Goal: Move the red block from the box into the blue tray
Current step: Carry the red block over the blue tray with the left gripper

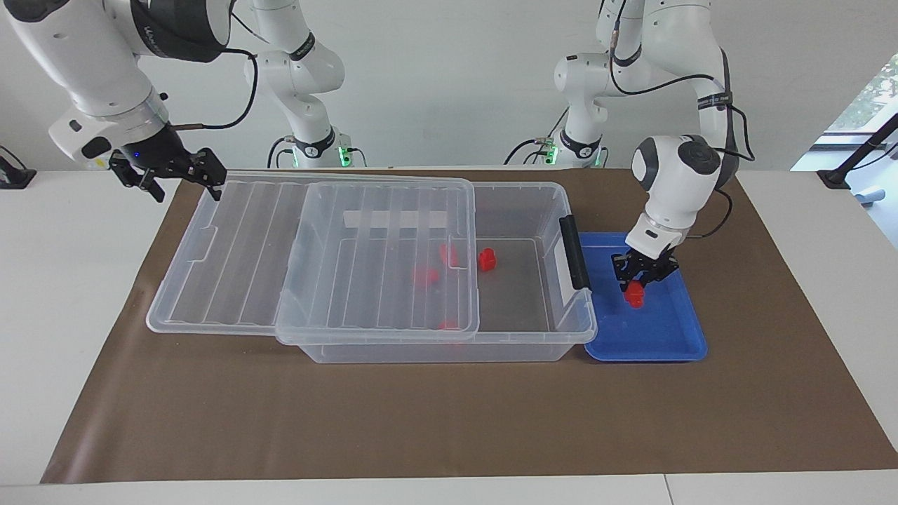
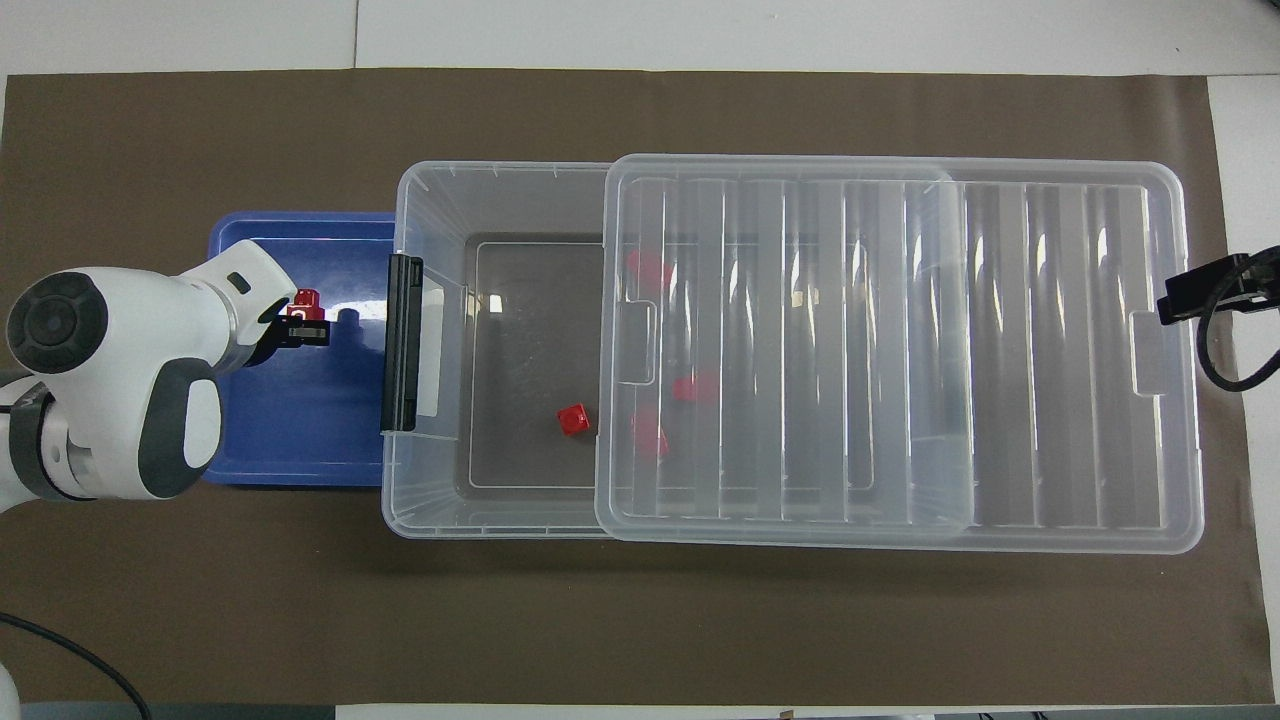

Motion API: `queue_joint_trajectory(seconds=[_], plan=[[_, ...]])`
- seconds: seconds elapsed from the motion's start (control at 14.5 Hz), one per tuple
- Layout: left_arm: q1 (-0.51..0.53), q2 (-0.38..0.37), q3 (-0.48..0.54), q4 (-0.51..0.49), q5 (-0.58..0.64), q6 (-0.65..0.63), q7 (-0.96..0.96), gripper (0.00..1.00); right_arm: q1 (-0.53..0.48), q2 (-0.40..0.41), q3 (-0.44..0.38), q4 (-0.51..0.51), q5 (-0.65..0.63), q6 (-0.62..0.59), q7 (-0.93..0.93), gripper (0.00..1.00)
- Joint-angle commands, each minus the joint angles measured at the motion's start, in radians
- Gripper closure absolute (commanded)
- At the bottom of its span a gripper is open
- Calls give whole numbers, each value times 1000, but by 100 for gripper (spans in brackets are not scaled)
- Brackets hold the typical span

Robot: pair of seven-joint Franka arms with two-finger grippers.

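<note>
1. Over the tray (image 1: pixel 673 344), beside the box (image 1: pixel 449 351) at the left arm's end of the table, the block (image 1: pixel 635 294) is being held low by the left gripper (image 1: pixel 637 284).
2. The left fingers are being kept pinched tight on the block, which is hanging just above the tray floor or barely touching it; which of the two cannot be told.
3. Judged from this, the placing step is being reached: the block is best being lowered until it rests flat, then being released by a slow opening, so that no bounce or roll toward the rim is being caused.
4. A straight upward retreat is being advised, clear of the box's latch (image 1: pixel 575 252).
5. Over the lid's (image 1: pixel 231 245) corner at the right arm's end of the box, the right gripper (image 1: pixel 175 175) is being kept waiting, its fingers spread wide and empty.
6. Other red pieces (image 1: pixel 487 260) are lying in the box, partly under the lid.
</note>
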Motion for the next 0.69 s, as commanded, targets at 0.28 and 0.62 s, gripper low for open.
queue_joint_trajectory(seconds=[0.28,0.62], plan=[[14,50,-8,-2,11,57,-1,52,-2,-10,-1,-13,-14,18,13,0],[13,-28,-8,16,11,-62,-1,0,-2,-10,-7,-16,-14,21,3,2]])
